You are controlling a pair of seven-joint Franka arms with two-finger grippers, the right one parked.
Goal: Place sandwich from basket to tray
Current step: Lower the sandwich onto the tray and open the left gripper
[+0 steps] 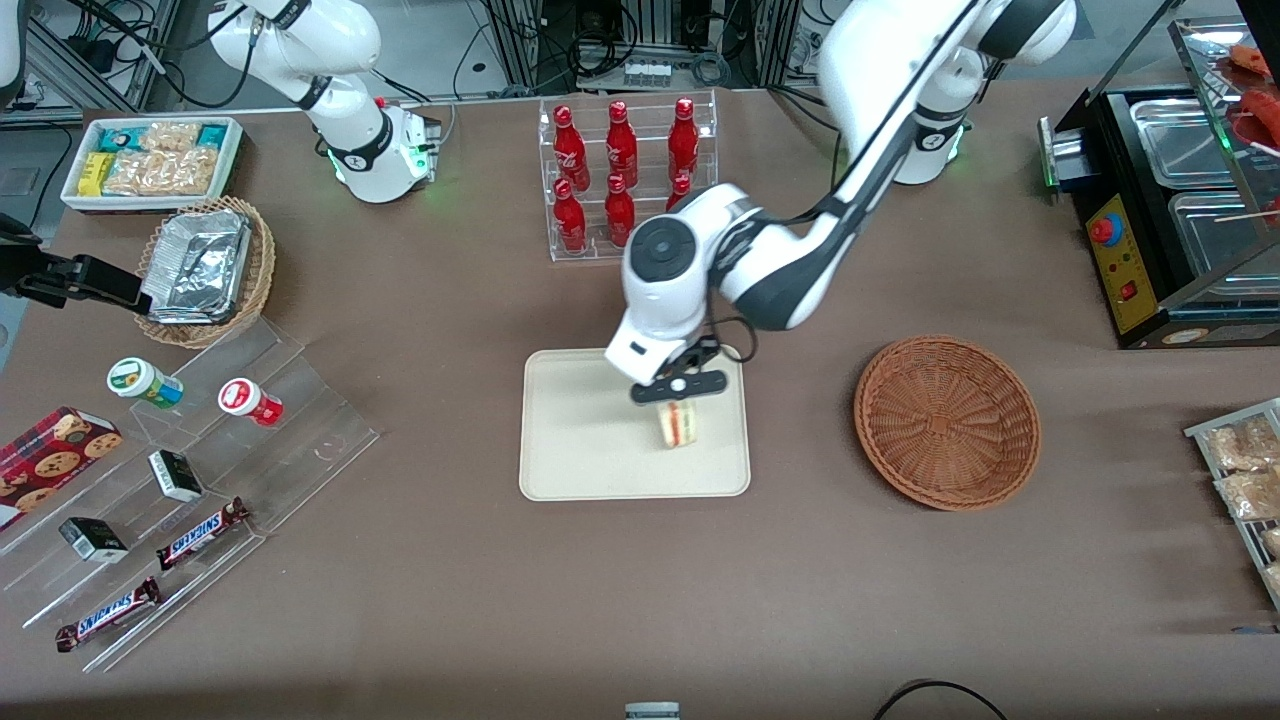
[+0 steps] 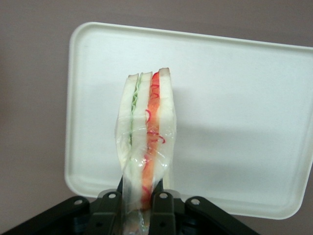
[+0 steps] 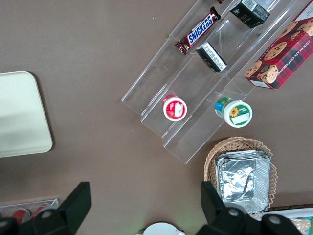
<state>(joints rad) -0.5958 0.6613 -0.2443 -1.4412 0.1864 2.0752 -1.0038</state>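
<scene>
Sandwich (image 2: 145,142) sits pinched at its upper end between the two fingers (image 2: 108,211) of the tool (image 1: 680,392), which is clamped on it above the tray (image 1: 585,440). The wrist view shows what the front view cannot: clear film wrapped around the bread, a green strip beside one slice and a red-orange strip beside the other, cut edge facing the camera. It does not show whether the wedge touches the tray or hangs just over it; the front view leaves that open too. In the front view the sandwich (image 1: 680,424) stands over the tray's part toward the working arm's end of the tabletop (image 1: 640,600). From the tool, the woven basket (image 1: 946,421) lies at about three o'clock in that view, well apart from the tray, with nothing in it. At about twelve o'clock stands a clear rack of red bottles (image 1: 622,175).
</scene>
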